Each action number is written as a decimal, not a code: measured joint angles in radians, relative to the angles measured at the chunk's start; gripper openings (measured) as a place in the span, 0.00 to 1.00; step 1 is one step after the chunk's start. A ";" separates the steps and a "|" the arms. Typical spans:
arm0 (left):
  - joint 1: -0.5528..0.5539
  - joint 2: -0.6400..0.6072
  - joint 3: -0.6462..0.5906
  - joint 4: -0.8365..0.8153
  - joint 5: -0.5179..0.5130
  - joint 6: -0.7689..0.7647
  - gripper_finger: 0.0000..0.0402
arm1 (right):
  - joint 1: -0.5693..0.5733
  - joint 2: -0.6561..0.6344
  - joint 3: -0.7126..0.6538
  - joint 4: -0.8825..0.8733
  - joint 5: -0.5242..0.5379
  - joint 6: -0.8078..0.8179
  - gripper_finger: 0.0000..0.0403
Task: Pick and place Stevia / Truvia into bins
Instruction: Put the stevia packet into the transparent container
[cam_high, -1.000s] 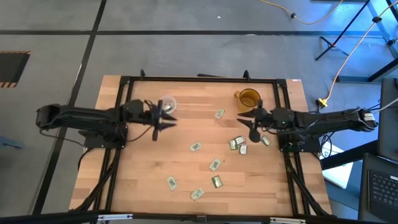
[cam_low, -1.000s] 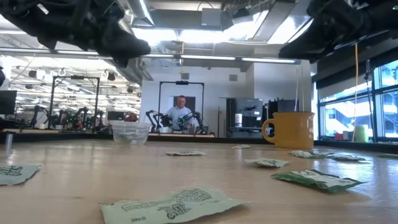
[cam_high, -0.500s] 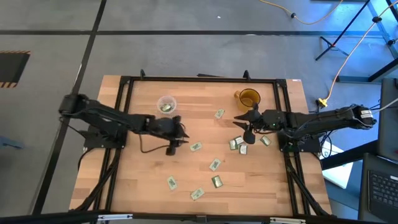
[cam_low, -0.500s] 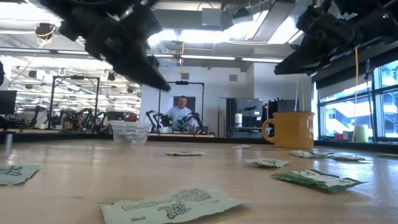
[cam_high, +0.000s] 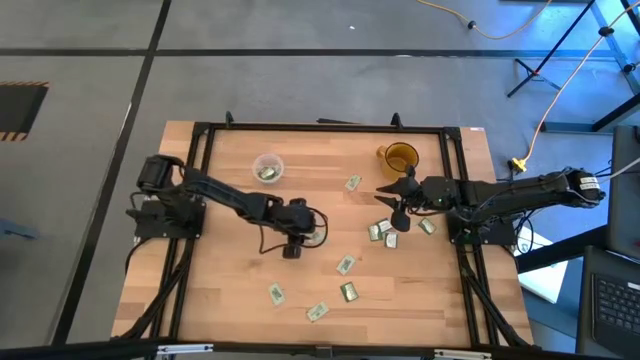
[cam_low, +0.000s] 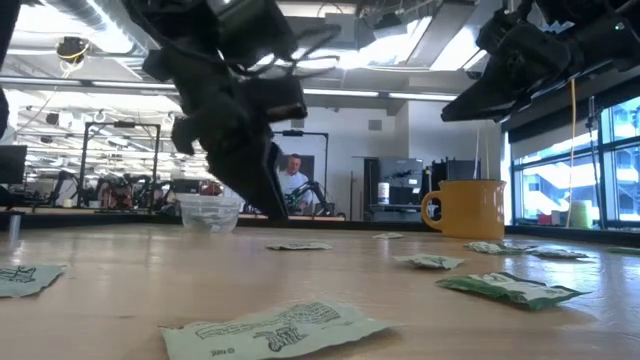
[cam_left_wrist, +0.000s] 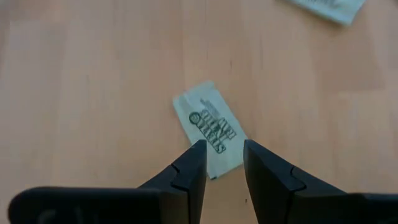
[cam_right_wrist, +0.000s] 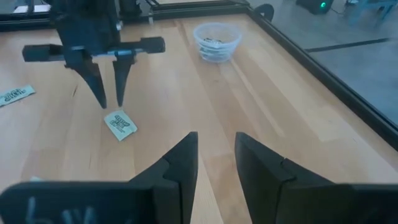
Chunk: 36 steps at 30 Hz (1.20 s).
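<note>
Your left gripper (cam_high: 311, 234) hangs over the middle of the desk (cam_high: 230, 290), pointing down at 1 green and white sachet (cam_left_wrist: 208, 129). Its fingers (cam_left_wrist: 190, 167) stand narrowly apart, just above the near end of that sachet, holding nothing. In the right wrist view you see the same fingers (cam_right_wrist: 106, 81) poised over the sachet (cam_right_wrist: 120, 123), their tips close to it.

Your right gripper (cam_high: 392, 198) hovers just in front of the yellow mug (cam_high: 398, 158), above a cluster of sachets (cam_high: 382, 232). Its fingers (cam_right_wrist: 180, 163) are a little apart and empty.

The clear cup (cam_high: 267, 168) sits at the far left of the desk with sachets already inside. More sachets (cam_high: 345, 265) lie scattered across the near half of the desk.
</note>
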 joint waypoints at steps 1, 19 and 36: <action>0.000 0.012 0.006 -0.002 0.000 -0.010 0.25 | 0.000 0.000 0.000 -0.001 0.000 -0.001 0.27; 0.000 0.093 0.020 -0.050 -0.015 -0.040 0.22 | 0.000 0.000 0.000 -0.016 0.000 0.002 0.27; 0.000 0.000 0.008 -0.140 -0.014 -0.022 0.02 | 0.000 0.000 0.000 -0.018 0.000 0.002 0.27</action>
